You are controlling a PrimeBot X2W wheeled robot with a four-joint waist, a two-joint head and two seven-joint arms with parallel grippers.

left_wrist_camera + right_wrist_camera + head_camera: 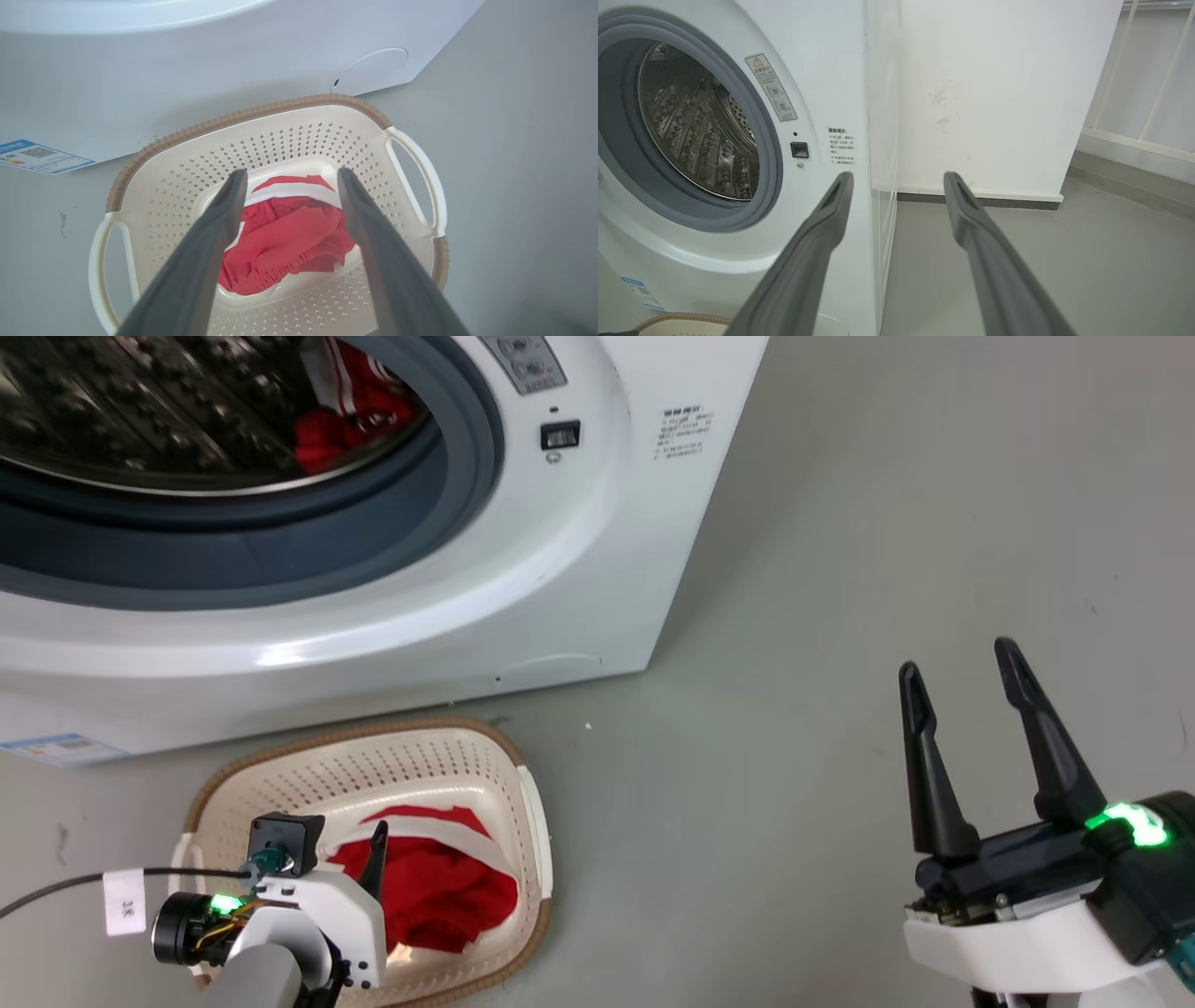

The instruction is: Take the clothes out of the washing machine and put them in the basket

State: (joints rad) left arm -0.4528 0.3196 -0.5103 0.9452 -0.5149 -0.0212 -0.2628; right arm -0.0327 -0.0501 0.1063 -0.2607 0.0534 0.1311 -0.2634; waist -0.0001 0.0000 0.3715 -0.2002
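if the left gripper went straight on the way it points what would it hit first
Most likely the red garment lying on the bottom of the basket: the open left gripper points down at it, with nothing visible between them.

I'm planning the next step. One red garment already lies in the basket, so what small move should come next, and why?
Probably raise the left gripper clear of the basket and toward the washing machine. Its fingers stand open above the red garment lying there, and more red clothes sit inside the drum.
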